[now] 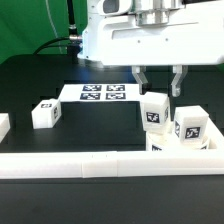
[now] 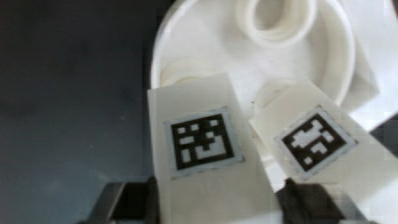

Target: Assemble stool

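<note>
The stool's round white seat (image 2: 214, 50), with a hole near its rim, lies flat at the exterior view's right, behind the front rail (image 1: 206, 145). Two chunky white legs with black-and-white tags stand on it: one leg (image 1: 153, 110) (image 2: 199, 140) directly under my gripper (image 1: 160, 90) (image 2: 214, 197), and a second leg (image 1: 190, 126) (image 2: 313, 138) just beside it. My gripper is shut on the top end of the first leg, with a dark finger (image 2: 125, 200) on each side of it. A third leg (image 1: 45, 113) lies alone on the black table at the exterior view's left.
The marker board (image 1: 100, 93) lies flat behind the middle of the table. A long white rail (image 1: 100, 163) runs across the front, with a short white piece (image 1: 3, 124) at the left edge. The robot's white body (image 1: 150, 40) looms at the back.
</note>
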You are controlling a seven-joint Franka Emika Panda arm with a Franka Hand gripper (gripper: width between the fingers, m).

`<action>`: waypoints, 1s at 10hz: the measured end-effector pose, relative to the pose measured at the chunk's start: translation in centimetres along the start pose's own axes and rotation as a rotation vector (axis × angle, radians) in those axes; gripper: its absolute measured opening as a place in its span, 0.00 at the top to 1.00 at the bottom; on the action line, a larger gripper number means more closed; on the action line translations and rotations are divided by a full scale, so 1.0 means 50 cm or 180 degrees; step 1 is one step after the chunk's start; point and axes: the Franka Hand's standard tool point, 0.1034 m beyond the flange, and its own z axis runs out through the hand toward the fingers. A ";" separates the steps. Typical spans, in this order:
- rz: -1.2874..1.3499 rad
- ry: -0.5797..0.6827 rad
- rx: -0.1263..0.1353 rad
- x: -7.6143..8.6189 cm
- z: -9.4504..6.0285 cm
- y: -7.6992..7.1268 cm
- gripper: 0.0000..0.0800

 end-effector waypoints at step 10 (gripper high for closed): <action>0.0389 -0.0185 0.0046 0.001 -0.039 -0.009 0.19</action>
